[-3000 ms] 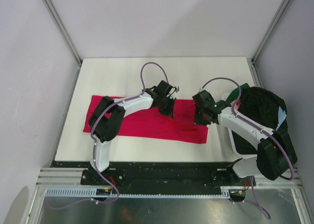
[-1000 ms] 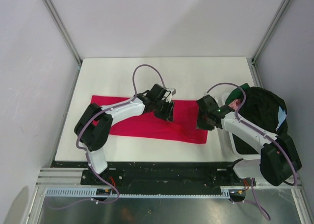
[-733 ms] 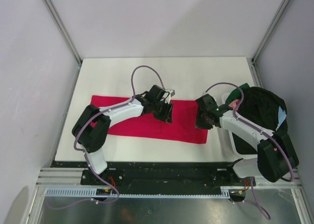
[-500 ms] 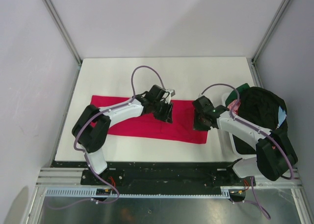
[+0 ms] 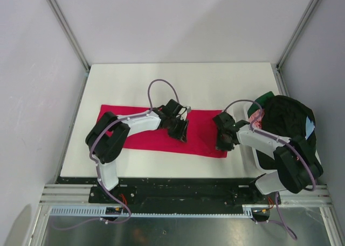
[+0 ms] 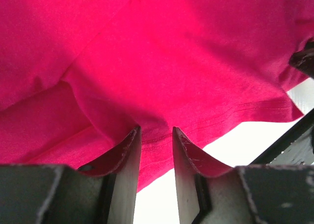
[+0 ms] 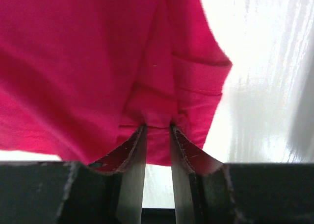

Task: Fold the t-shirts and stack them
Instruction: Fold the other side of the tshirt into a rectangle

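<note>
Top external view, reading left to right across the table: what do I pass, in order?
First the left end of the red t-shirt → left gripper → right gripper → white tub heaped with dark shirts.

One camera is sitting high above and behind the arms, looking down on the whole table. Two more are riding on the wrists, looking from very close, low over the cloth. All three are seeing the red t-shirt; both wrist cameras are also seeing an edge of it and some white table.

White table, white tub at its right edge
</note>
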You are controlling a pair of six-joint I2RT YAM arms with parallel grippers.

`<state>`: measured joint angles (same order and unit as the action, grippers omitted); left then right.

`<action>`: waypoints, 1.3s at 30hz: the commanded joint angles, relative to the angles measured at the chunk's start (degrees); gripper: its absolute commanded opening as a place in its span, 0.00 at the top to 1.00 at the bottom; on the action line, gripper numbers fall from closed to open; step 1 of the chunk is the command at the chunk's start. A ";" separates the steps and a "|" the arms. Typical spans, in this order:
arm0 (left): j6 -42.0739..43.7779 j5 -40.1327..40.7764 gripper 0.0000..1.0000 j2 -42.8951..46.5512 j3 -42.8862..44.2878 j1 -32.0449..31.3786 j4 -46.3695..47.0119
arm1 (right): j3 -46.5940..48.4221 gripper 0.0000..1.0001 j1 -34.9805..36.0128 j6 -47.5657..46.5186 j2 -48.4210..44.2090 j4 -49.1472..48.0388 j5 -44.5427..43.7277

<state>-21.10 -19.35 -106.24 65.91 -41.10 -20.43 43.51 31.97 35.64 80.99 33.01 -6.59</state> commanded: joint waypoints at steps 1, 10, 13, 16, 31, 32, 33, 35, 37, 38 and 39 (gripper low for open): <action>-0.74 1.88 0.64 -0.37 -1.09 -0.38 -0.16 | -0.92 0.71 -1.47 0.91 0.84 -1.72 -1.01; -0.16 3.39 0.64 1.63 -0.92 -0.14 -1.30 | 2.49 0.71 -3.29 0.85 -5.82 0.81 -0.73; -0.20 3.07 0.64 1.35 -0.13 -0.13 -1.35 | 5.13 0.70 -3.93 0.72 -5.78 0.12 -1.45; -0.13 2.98 0.65 0.96 0.40 -0.20 -1.30 | 8.16 0.69 -5.71 -0.46 -2.02 -1.58 -2.49; -0.16 2.78 0.65 0.44 0.62 -0.19 -1.35 | 17.01 0.62 -14.47 -4.33 14.20 -9.61 0.23; -0.12 2.72 0.65 0.43 0.62 -0.16 -1.36 | 17.12 0.62 -14.61 -4.34 14.64 -9.89 0.38; -0.14 2.73 0.65 0.33 0.62 -0.18 -1.37 | 17.22 0.62 -14.76 -4.35 15.03 -10.16 0.49; -0.23 2.72 0.65 0.26 0.56 -0.13 -1.33 | 17.29 0.62 -14.90 -4.28 15.77 -10.58 0.67; -0.25 2.67 0.65 0.25 0.54 -0.14 -1.32 | 17.35 0.62 -14.91 -4.27 16.54 -10.90 0.72; -0.21 2.71 0.65 0.29 0.54 -0.18 -1.34 | 17.42 0.62 -14.96 -4.26 16.99 -10.97 0.75; -0.19 2.72 0.65 0.31 0.54 -0.15 -1.31 | 17.50 0.62 -14.98 -4.26 17.31 -11.05 0.77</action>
<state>-21.58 -18.17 -106.61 65.25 -41.12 -20.49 58.78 17.34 32.23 96.90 23.81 -5.89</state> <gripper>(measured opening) 0.349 0.380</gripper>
